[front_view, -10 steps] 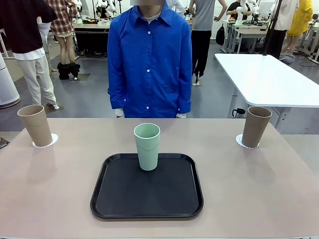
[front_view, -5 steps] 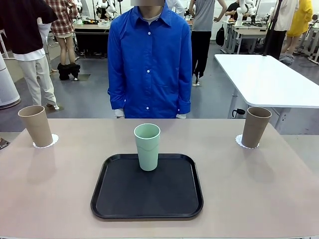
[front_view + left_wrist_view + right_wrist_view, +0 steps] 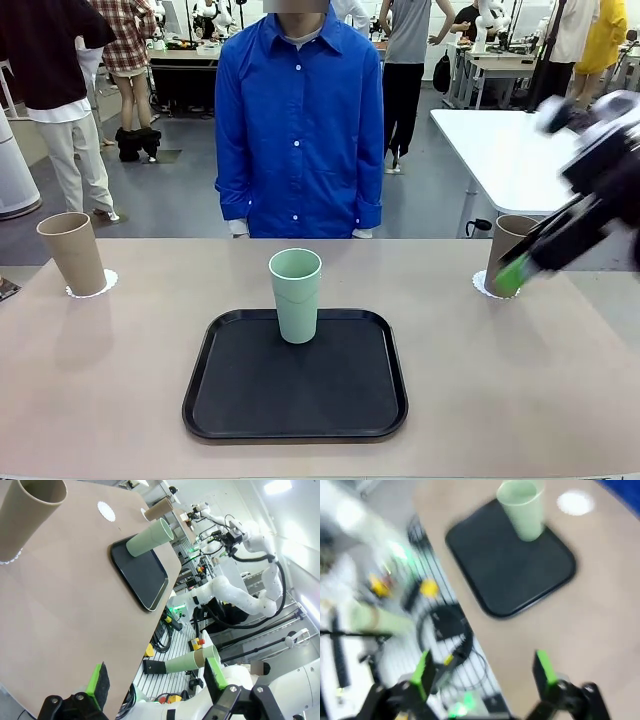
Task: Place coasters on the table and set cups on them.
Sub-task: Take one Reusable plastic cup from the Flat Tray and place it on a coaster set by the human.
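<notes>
The beige-pink desk (image 3: 100, 380) has a smooth matte top. A black tray (image 3: 295, 400), a rounded square with a low raised rim, lies at the lower middle of the front view. A pale mint green cup (image 3: 296, 295), tall, tapered and without a handle, stands upright on the tray just inside its far edge.

At the left edge of the frame a tan-brown cup (image 3: 72, 252) of the same shape stands on a thin white paper coaster (image 3: 100, 283) whose lacy scalloped edge shows around the base. At the right a second tan cup (image 3: 515, 230) stands on another coaster (image 3: 480, 285). In the left wrist view a third coaster (image 3: 106, 511) lies bare on the desk near the top of the frame, beyond the tray and apart from it.

The right gripper (image 3: 512, 270) comes in from the right edge of the front view as a dark blur, its green pad in front of the lower part of the right tan cup; whether it touches the cup cannot be told. In its own wrist view its fingers (image 3: 422, 672) stand wide apart, released, with nothing between them. The left gripper (image 3: 156, 680) is likewise spread wide and empty, over the near edge of the desk.

A person in a blue buttoned shirt (image 3: 300, 120) stands at the far side, arms down.
</notes>
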{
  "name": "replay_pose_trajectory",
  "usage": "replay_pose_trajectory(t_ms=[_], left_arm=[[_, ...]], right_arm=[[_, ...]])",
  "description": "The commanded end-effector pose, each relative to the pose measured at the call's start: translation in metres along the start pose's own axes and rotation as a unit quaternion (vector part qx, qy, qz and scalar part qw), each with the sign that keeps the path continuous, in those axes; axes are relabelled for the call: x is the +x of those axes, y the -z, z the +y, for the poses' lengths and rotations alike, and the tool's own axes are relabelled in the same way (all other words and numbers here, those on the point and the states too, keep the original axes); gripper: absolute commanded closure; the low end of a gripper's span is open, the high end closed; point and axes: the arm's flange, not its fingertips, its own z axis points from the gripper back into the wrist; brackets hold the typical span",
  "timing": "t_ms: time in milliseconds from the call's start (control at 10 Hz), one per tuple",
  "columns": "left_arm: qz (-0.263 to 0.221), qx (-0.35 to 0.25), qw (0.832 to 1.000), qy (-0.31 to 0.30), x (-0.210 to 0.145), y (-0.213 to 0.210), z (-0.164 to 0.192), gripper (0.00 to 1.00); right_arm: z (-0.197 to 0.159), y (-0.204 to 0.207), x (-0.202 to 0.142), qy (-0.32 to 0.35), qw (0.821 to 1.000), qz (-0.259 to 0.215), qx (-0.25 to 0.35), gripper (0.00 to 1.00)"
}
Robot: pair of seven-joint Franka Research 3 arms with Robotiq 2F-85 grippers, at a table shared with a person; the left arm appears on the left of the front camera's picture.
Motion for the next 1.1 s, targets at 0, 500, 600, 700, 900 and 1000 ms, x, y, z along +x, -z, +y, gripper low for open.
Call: replay_pose_trajectory(t_ms=[0, 500, 600, 700, 900, 1000], left_arm=[[-0.001, 0.002, 1.000, -0.001, 0.000, -0.001, -0.002, 0.00], [-0.001, 0.002, 1.000, -0.001, 0.000, -0.001, -0.002, 0.00], [-0.001, 0.002, 1.000, -0.001, 0.000, -0.001, -0.002, 0.00], [-0.001, 0.002, 1.000, -0.001, 0.000, -0.001, -0.002, 0.00], [-0.001, 0.002, 1.000, -0.001, 0.000, -0.001, -0.002, 0.00], [-0.001, 0.002, 1.000, -0.001, 0.000, -0.001, -0.002, 0.00]], right_arm=[[-0.014, 0.060, 0.006, -0.080, 0.995, 0.032, -0.043, 0.00], [-0.007, 0.069, 0.028, -0.068, 0.995, 0.060, -0.043, 0.00], [-0.007, 0.069, 0.028, -0.068, 0.995, 0.060, -0.043, 0.00], [-0.007, 0.069, 0.028, -0.068, 0.995, 0.060, -0.043, 0.00], [-0.007, 0.069, 0.028, -0.068, 0.995, 0.060, -0.043, 0.00], [-0.007, 0.069, 0.028, -0.068, 0.995, 0.060, -0.043, 0.00]])
